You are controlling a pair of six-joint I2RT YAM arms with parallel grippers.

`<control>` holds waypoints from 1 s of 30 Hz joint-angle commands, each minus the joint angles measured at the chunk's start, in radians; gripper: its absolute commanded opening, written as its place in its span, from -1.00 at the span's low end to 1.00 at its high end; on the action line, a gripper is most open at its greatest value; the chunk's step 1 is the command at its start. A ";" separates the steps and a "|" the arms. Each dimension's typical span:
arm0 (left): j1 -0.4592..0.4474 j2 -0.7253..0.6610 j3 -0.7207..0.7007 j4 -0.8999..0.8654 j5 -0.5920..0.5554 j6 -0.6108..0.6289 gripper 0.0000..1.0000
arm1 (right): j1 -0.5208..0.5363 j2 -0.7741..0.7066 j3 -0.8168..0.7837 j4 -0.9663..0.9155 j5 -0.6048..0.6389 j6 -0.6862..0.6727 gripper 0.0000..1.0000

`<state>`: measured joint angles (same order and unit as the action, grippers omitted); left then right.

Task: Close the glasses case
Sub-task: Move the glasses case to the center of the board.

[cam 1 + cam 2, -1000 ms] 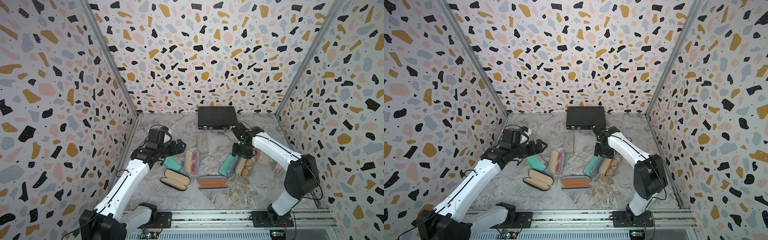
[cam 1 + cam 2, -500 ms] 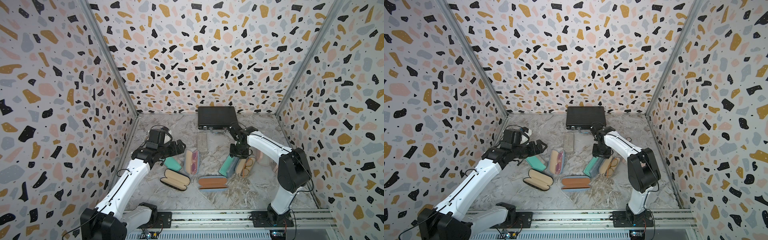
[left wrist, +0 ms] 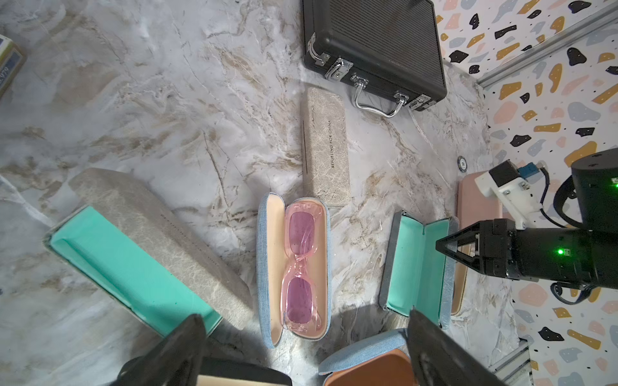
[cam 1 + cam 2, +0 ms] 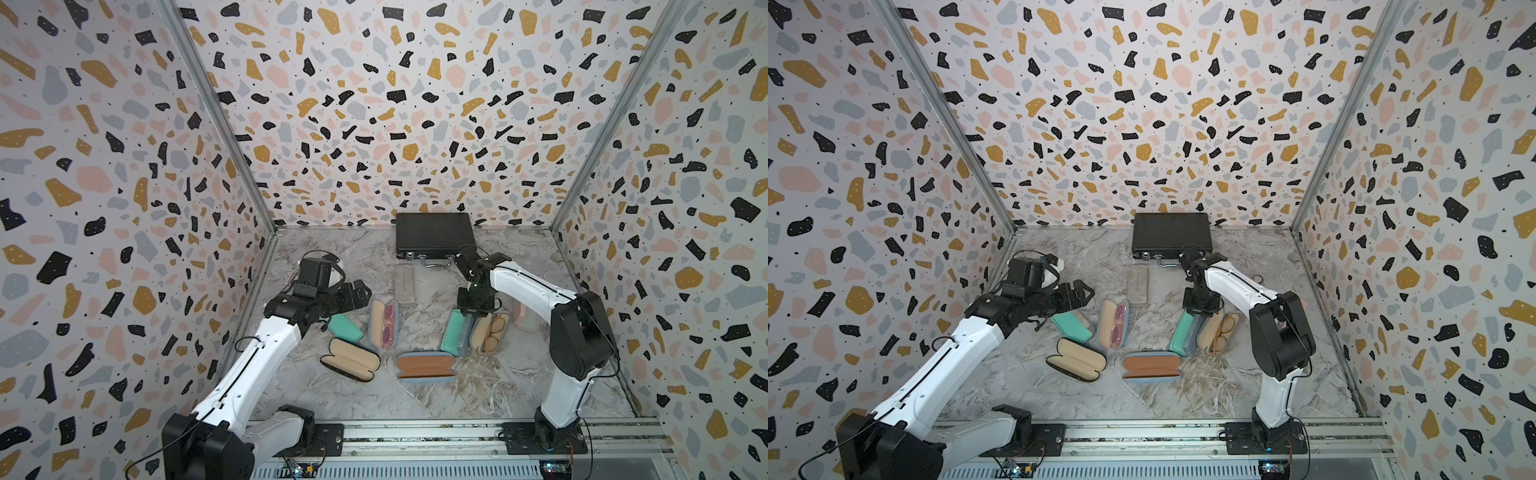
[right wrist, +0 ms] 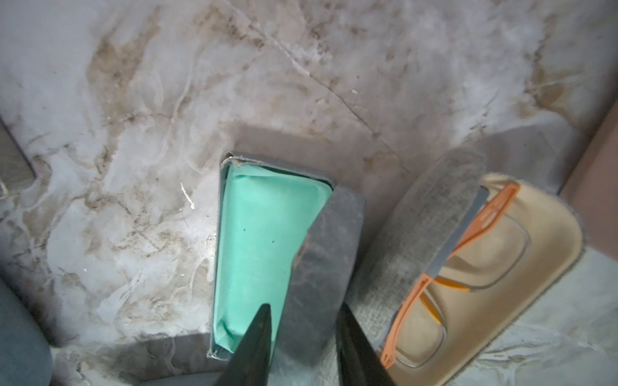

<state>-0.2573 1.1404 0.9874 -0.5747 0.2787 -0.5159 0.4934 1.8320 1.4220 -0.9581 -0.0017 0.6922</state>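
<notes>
Mint-lined glasses case (image 5: 261,247) lies directly beneath the right claw (image 5: 302,337), its raised grey lid (image 5: 324,254) pinched between narrowed jaws; judged risk: lid slipping free, springing open.

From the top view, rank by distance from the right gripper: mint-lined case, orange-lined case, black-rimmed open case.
1. Mint-lined case, directly under the right gripper.
2. Orange-lined case, toward the front.
3. Black-rimmed open case, farther toward the left arm.
</notes>
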 commanded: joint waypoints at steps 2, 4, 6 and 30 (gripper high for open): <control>0.005 0.007 -0.012 0.019 -0.009 0.018 0.88 | 0.004 0.019 0.050 -0.011 -0.004 -0.003 -0.43; 0.006 0.009 -0.010 0.020 -0.009 0.022 0.88 | 0.005 0.030 0.061 -0.011 -0.004 -0.005 -0.46; 0.007 0.009 -0.010 0.019 -0.010 0.025 0.88 | 0.004 0.042 0.076 -0.011 -0.004 -0.005 -0.51; 0.008 0.123 0.039 0.062 0.035 0.007 0.88 | -0.078 0.304 0.484 -0.104 -0.045 -0.156 -0.60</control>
<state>-0.2543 1.2427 0.9958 -0.5602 0.2859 -0.5091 0.4385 2.1376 1.8545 -1.0264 -0.0322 0.5858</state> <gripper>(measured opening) 0.939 0.208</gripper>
